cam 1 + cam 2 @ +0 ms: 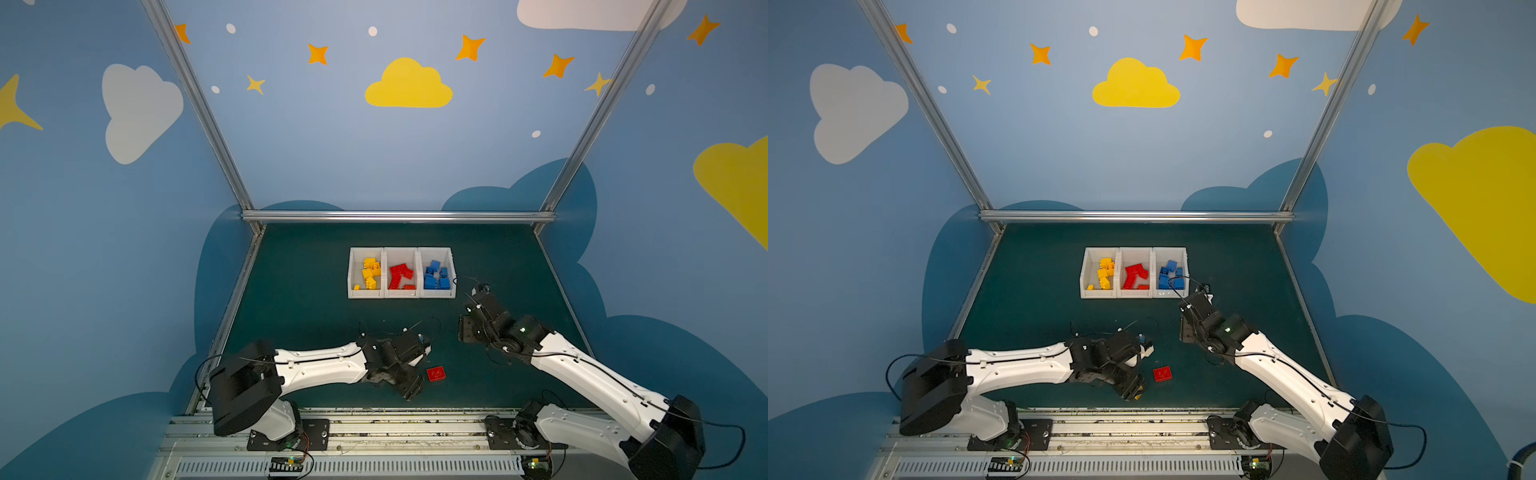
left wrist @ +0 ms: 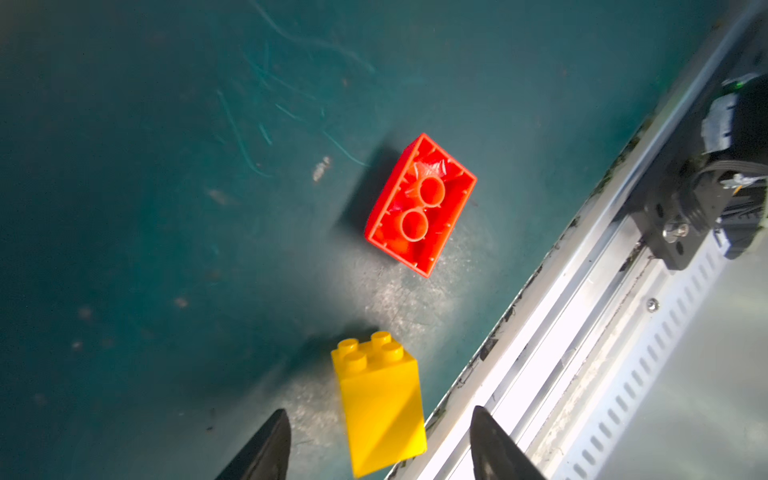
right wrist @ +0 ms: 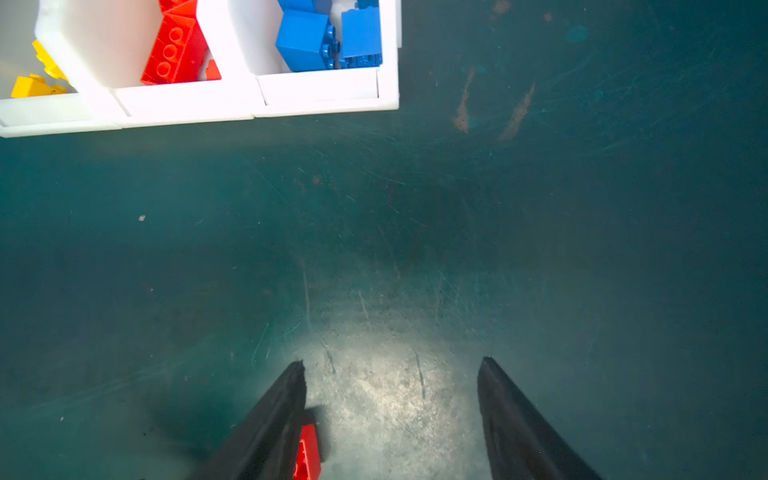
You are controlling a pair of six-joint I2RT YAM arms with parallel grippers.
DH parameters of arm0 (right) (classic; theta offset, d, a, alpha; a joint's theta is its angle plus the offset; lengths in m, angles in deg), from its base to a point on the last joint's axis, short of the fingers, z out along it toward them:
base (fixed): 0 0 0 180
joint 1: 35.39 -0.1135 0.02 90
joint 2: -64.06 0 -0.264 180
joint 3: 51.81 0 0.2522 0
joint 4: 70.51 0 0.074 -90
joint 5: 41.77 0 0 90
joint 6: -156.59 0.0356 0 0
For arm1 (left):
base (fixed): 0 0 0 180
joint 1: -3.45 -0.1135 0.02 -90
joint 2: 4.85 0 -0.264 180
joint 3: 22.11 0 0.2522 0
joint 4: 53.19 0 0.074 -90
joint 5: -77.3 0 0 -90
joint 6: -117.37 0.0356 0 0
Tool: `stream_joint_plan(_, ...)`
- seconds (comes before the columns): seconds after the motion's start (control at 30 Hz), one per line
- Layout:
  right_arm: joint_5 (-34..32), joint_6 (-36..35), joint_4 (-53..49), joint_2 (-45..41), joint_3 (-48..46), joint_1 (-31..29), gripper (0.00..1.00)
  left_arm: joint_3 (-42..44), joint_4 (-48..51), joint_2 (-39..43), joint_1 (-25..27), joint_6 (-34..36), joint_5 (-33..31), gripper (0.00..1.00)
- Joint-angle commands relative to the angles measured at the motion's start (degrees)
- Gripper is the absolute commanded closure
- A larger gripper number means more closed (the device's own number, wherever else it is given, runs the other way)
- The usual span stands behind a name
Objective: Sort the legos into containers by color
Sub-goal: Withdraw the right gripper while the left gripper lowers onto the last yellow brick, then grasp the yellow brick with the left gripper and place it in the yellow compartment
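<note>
Left end effector [image 2: 380, 446] is low over the near edge of the desk [image 1: 299, 316], fingers [image 2: 266, 451] parted around a yellow brick [image 2: 380, 409] with gaps on both sides, not clamped on it. The brick lies on its side, right beside the metal rail [image 2: 552, 353] that bounds the desk. Just beyond it, apart from it, a red brick [image 2: 419, 205] lies hollow side up; in both top views it sits on the green surface just off the left arm's wrist [image 1: 436, 373].

Right end effector [image 3: 390, 415] hangs over bare green, fingers [image 3: 515, 419] spread wide with nothing between them. A red piece [image 3: 307, 453] peeks out beside one finger, mostly hidden.

Further out, the three white bins [image 1: 401, 295] stand side by side mid-desk: yellow bricks [image 1: 369, 272] in the left one, red bricks [image 1: 400, 275] in the middle, blue bricks [image 1: 436, 276] in the right. There is open surface all round the bins, and between them and both arms.
</note>
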State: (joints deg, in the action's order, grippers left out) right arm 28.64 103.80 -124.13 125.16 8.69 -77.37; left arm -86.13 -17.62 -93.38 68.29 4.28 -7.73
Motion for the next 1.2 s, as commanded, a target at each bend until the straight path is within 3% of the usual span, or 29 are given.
stream_joint_plan(0.0, -1.01, 1.54, -1.61, -1.76, -1.54, 0.47, 0.34, -2.91, 3.96, -3.26, 0.59, 1.28, 0.48, 0.38)
stream_joint_plan(0.3, -1.86, 2.16, -2.57, -4.88, -3.46, 0.78, 0.34, -6.17, 6.65, -8.94, 1.38, 1.7, -1.18, 0.6)
stream_joint_plan(0.57, -1.89, 3.39, -2.67, -6.08, -4.63, 1.31, 0.33, -7.67, 8.15, -9.35, 1.43, 2.35, -2.63, 0.71)
stream_joint_plan(0.77, -2.14, 3.5, -3.39, -6.59, -4.66, 1.61, 0.33, -8.7, 9.33, -7.53, -0.06, 3.4, -3.48, 0.73)
stream_joint_plan(0.93, -2.18, 3.49, -3.74, -7.29, -4.47, 1.63, 0.33, -10.55, 11.01, -3.38, -6.63, 6.51, -4.42, 0.72)
stream_joint_plan(1.17, -2.24, 3.15, -2.62, -8.67, -5.17, 1.72, 0.33, -20.0, 10.19, -1.73, -25.94, 13.17, -4.13, 0.67)
